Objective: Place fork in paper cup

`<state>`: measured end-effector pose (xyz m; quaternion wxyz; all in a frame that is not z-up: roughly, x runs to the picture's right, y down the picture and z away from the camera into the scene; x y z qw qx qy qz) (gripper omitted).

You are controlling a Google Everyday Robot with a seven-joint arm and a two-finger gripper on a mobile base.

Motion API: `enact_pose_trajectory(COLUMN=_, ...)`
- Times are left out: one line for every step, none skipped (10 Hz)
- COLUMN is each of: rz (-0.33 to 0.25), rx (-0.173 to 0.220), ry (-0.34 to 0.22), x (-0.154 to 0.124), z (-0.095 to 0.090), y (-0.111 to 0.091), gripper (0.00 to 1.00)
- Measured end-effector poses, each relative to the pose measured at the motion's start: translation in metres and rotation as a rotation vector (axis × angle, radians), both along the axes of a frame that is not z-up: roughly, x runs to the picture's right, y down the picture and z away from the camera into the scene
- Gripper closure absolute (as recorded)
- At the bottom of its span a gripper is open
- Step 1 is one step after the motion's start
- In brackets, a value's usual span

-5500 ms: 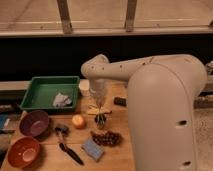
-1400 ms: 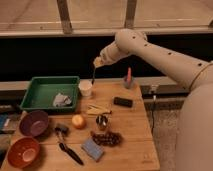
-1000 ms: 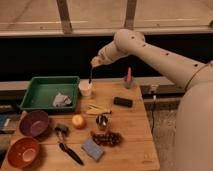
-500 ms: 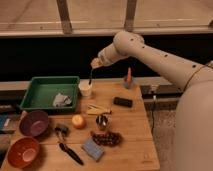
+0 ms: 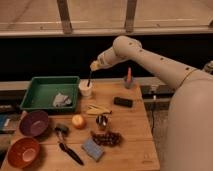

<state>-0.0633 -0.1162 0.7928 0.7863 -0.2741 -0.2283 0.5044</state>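
The white paper cup (image 5: 86, 89) stands near the table's far edge, just right of the green tray. Directly above it hangs the slim dark fork (image 5: 89, 78), held upright with its lower end at the cup's rim. My gripper (image 5: 94, 66) is shut on the fork's top end, about a cup's height above the cup. The white arm reaches in from the right.
A green tray (image 5: 45, 90) with a crumpled white item sits at the left. Purple bowl (image 5: 33, 122) and brown bowl (image 5: 22, 151) lie front left. Yellow sticks (image 5: 99, 109), a black block (image 5: 123, 102), a metal cup (image 5: 102, 121), an orange fruit (image 5: 78, 121), grapes (image 5: 107, 138), a blue sponge (image 5: 92, 149) and a black-handled utensil (image 5: 68, 150) crowd the table.
The gripper with the fork has come up and slightly left toward the paper cup; the fork's lower end now reaches the cup's rim.
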Motion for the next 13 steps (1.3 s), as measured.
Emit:
enact_pose_trajectory(rz=0.005, rx=-0.001, ry=-0.011, x=-0.002, z=0.004, y=0.001, gripper=1.0)
enact_pose_trajectory(rz=0.013, rx=0.0, ry=-0.025, x=-0.002, z=0.01, y=0.001, gripper=1.0)
enact_pose_trajectory(rz=0.02, rx=0.004, ry=-0.038, x=-0.003, z=0.015, y=0.001, gripper=1.0)
enact_pose_trajectory(rz=0.023, rx=0.004, ry=-0.051, x=-0.003, z=0.02, y=0.0, gripper=1.0)
enact_pose_trajectory(rz=0.019, rx=0.001, ry=-0.061, x=-0.007, z=0.025, y=-0.001, gripper=1.0)
enact_pose_trajectory(rz=0.009, rx=-0.005, ry=-0.08, x=-0.015, z=0.032, y=-0.001, gripper=1.0)
enact_pose_trajectory(rz=-0.001, rx=-0.01, ry=-0.093, x=-0.023, z=0.038, y=-0.002, gripper=1.0)
enact_pose_trajectory(rz=-0.008, rx=-0.012, ry=-0.1, x=-0.025, z=0.041, y=-0.003, gripper=1.0)
enact_pose_trajectory(rz=-0.017, rx=-0.016, ry=-0.103, x=-0.026, z=0.044, y=-0.005, gripper=1.0)
enact_pose_trajectory(rz=-0.03, rx=-0.022, ry=-0.098, x=-0.025, z=0.048, y=-0.007, gripper=0.98)
enact_pose_trajectory(rz=-0.04, rx=-0.028, ry=-0.096, x=-0.026, z=0.05, y=-0.006, gripper=0.93)
enact_pose_trajectory(rz=-0.045, rx=-0.036, ry=-0.095, x=-0.027, z=0.05, y=-0.004, gripper=0.82)
enact_pose_trajectory(rz=-0.045, rx=-0.046, ry=-0.086, x=-0.022, z=0.052, y=-0.001, gripper=0.7)
